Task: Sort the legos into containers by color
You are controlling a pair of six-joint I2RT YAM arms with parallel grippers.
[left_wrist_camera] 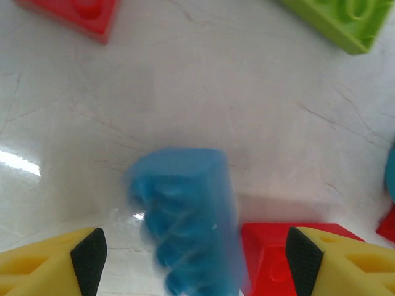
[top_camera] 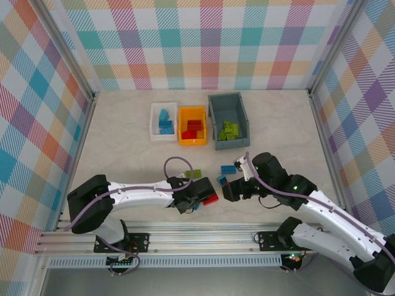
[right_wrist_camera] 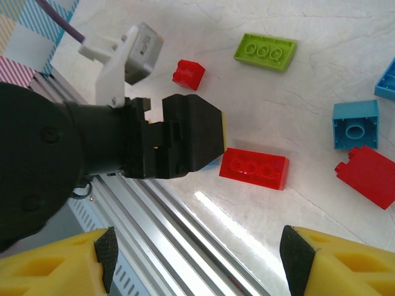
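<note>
Left arm (top_camera: pixel 142 194) and right arm (top_camera: pixel 321 209) stretch low along the near edge of the table (top_camera: pixel 123 142), wrists almost meeting. Left gripper (left_wrist_camera: pixel 196 258) is spread wide around a blurry blue brick (left_wrist_camera: pixel 185 222), not pinching it. Right gripper (right_wrist_camera: pixel 199 253) is wide too, holding nothing.

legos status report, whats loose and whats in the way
Left jaws open, blue brick between them, not gripped. Right jaws open, empty. Red, green, blue legos loose on table. Left arm close ahead of right jaws.
</note>
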